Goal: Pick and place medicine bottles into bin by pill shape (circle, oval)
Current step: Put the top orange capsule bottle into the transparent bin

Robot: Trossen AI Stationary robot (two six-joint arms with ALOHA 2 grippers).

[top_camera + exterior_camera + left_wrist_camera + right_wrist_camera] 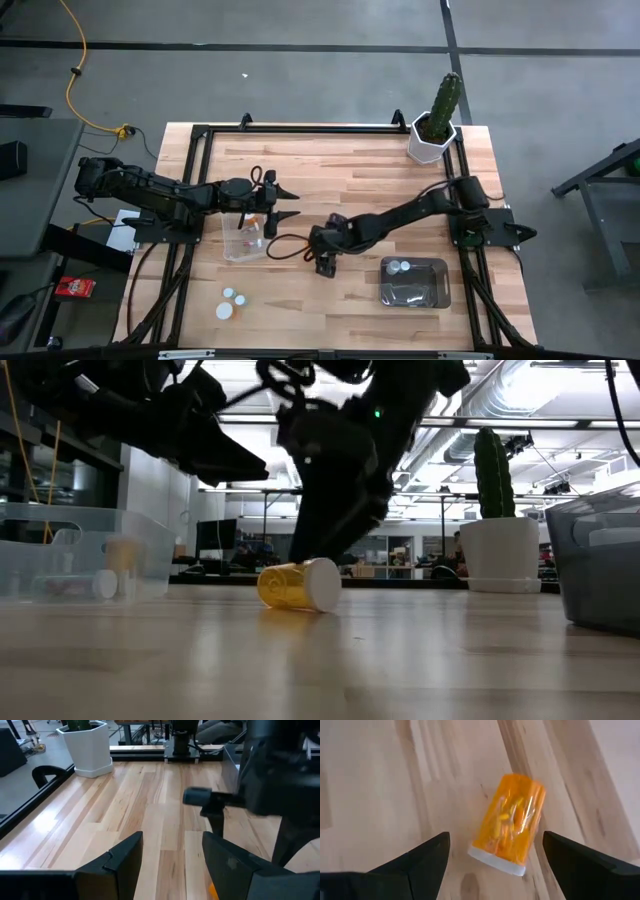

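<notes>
Right claw [492, 865] wide apart, poised straight above orange bottle [510, 822] lying on table [380, 780].

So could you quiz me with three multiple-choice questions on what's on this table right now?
1. Where is the orange bottle?
A. in the dark bin
B. lying on the table under the right gripper
C. beside the cactus

2. How many white caps show in the dark bin?
A. two
B. five
C. none

3. How is the right gripper?
A. shut on the bottle
B. open
C. out of view

Answers: 1 B, it lies on bare wood between the fingers; 2 A, two caps sit together; 3 B, the fingers stand wide apart.
</notes>
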